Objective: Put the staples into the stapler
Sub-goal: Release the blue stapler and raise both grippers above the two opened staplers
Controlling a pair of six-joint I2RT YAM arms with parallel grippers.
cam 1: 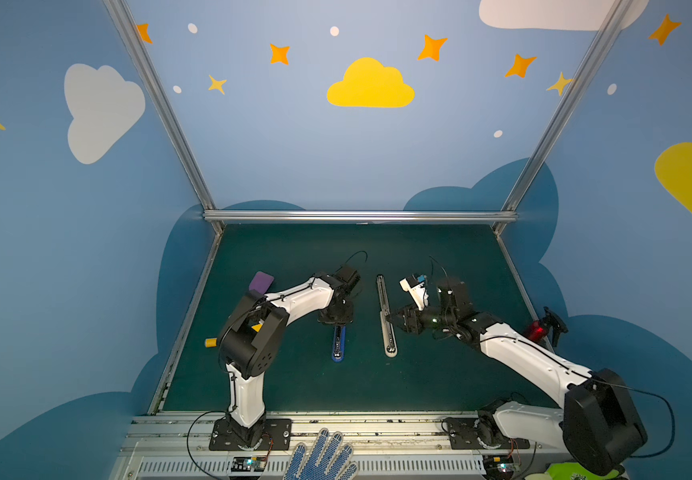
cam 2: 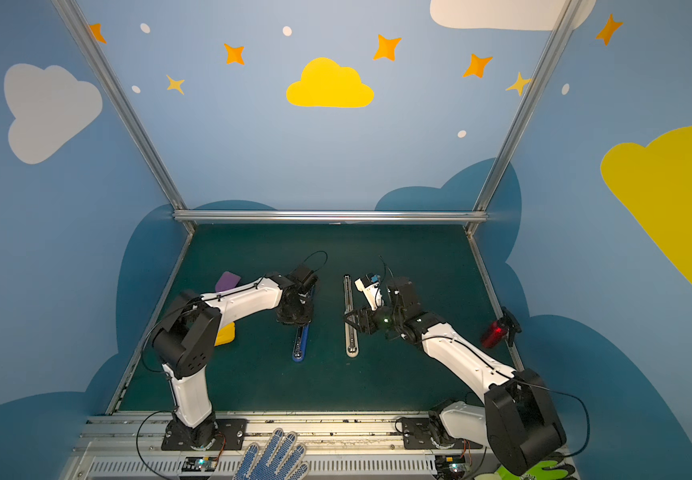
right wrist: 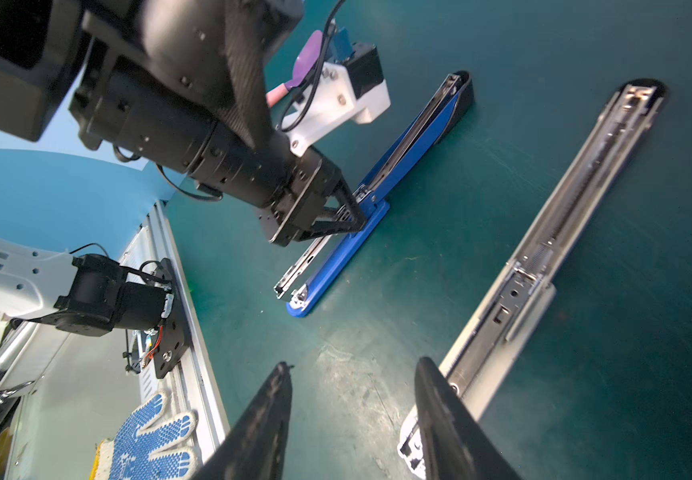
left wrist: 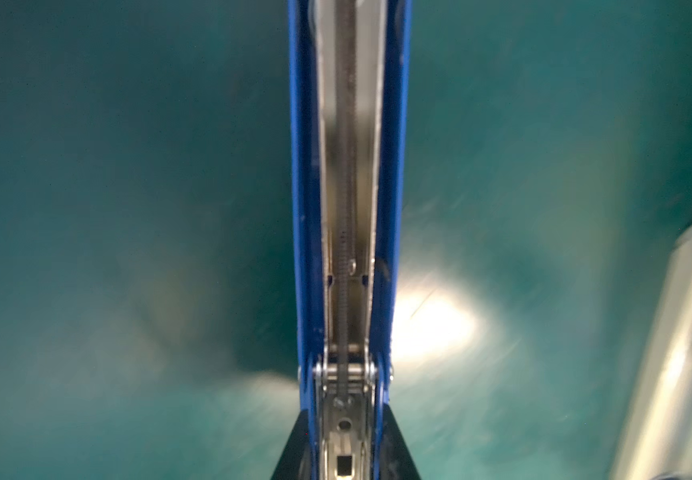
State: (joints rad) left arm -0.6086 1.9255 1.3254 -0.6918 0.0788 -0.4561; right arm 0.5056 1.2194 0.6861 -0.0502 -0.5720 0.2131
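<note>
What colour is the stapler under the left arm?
Blue casing with bare silver metal inside; the stapler shows best in the left wrist view.

My right gripper (right wrist: 352,419) has its two black fingers spread over the green mat (right wrist: 585,415), and one of them overlaps the near end of the silver stapler (right wrist: 543,266), which lies opened flat. Further off the blue stapler (right wrist: 414,141) lies opened out, with my left gripper (right wrist: 338,216) closed around its hinge. A blue-dotted glove (right wrist: 149,436) lies off the mat.
</note>
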